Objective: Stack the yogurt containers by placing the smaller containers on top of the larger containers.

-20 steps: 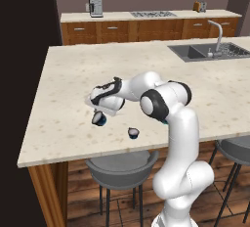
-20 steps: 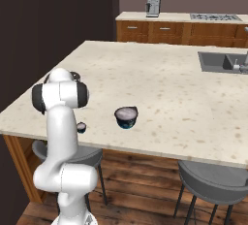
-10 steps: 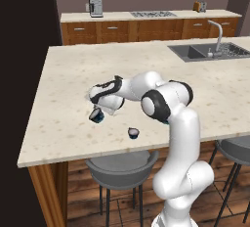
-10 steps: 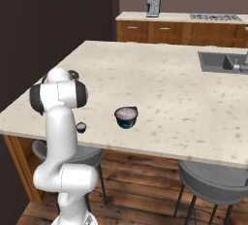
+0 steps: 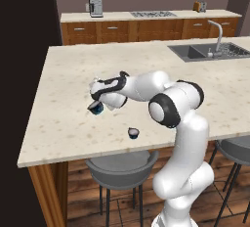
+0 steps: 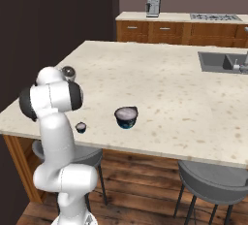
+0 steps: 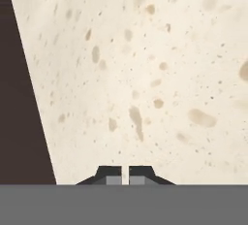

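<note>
A white robot arm reaches over a speckled cream bench (image 5: 58, 103). Its claw (image 7: 122, 175) is closed on a mid-sized yogurt cup. The largest yogurt cup (image 6: 126, 117) stands clear of the hand; the smallest cup (image 6: 81, 127) stands apart near the front edge. Stacking appears not yet begun. Next, the claw likely needs to carry its cup over the largest one and open.

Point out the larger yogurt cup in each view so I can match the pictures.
Left base view: larger cup out of sight, behind the arm.
Right base view: centre, on the counter, in the open right of the arm.
Hand view: speckled counter beyond the closed fingertips; no cup to mark here.
Shared landmark: the small cup by the counter's near edge.
</note>
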